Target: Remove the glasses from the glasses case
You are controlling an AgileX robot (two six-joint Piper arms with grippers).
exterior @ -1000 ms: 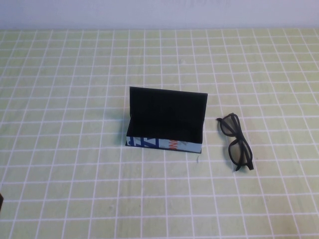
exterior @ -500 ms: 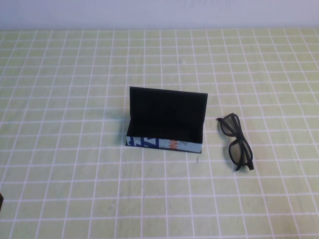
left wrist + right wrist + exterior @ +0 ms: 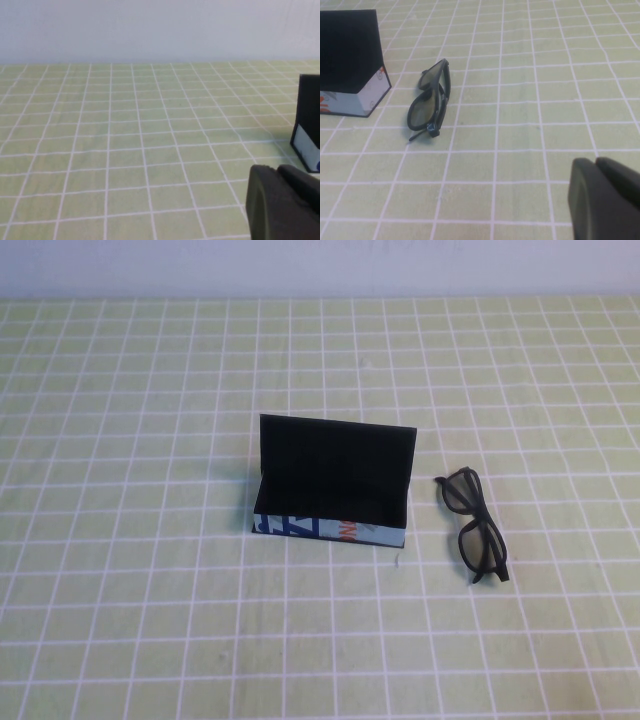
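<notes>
Near the middle of the table (image 3: 120, 620), high view: glasses case (image 3: 332, 488) sits open, black lid upright at the back, light blue printed front facing the near edge, interior looks dark and empty. The glasses (image 3: 474, 525) lie flat on the green grid cloth just right of the case, apart from it, folded, nothing on top of them. No arms show in this view.

Left wrist view: left gripper (image 3: 285, 202) low over bare cloth, dark fingers pressed together with no gap, holding nothing; one end of the case (image 3: 309, 122) ahead at the frame edge, wall behind.

Right wrist view: right gripper (image 3: 606, 197) fully closed, empty, well apart from the glasses (image 3: 430, 100); open cloth between them. Case corner (image 3: 352, 62) just left of the glasses.
</notes>
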